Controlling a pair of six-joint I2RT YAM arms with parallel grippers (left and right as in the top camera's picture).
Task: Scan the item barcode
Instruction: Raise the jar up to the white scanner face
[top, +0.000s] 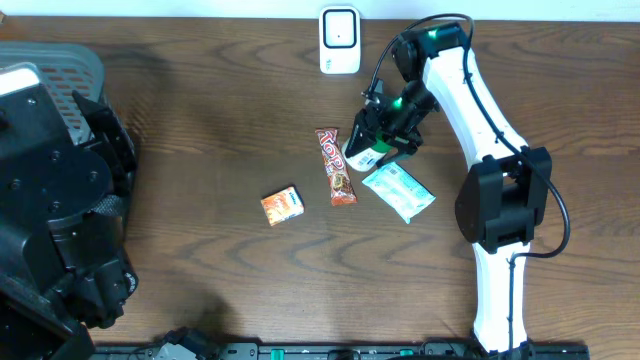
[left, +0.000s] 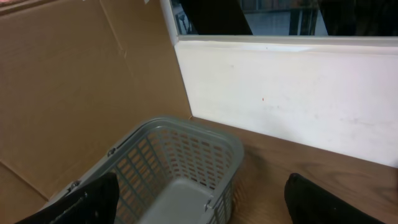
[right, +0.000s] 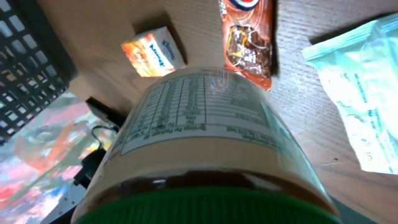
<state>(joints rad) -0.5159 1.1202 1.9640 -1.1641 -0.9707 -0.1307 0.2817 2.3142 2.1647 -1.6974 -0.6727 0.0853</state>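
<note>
Fingers of the right gripper (top: 377, 143) are out of sight in the right wrist view, where the bottle (right: 205, 124) fills most of the frame and its green cap (right: 205, 208) is cut off by the bottom edge. From overhead the arm covers most of the bottle, so only a strip of pale label shows. The gripper is clamped on the bottle and holds it just beside the top end of the chocolate bar (top: 336, 166). The label face turned to the wrist camera carries a printed table, its print too blurred to read. The bottle's long axis runs along the gripper's reach, with the cap next to the wrist and the base pointing away, down towards the chocolate bar and the small orange box (top: 283, 205). A pale green packet (top: 398, 190) lies to the other side. The white scanner (top: 340, 41) stands well apart at the table's far edge. The left gripper (left: 200, 182) shows only two dark fingers (left: 87, 202), spread wide over a grey basket (left: 186, 134) with nothing between them.
</note>
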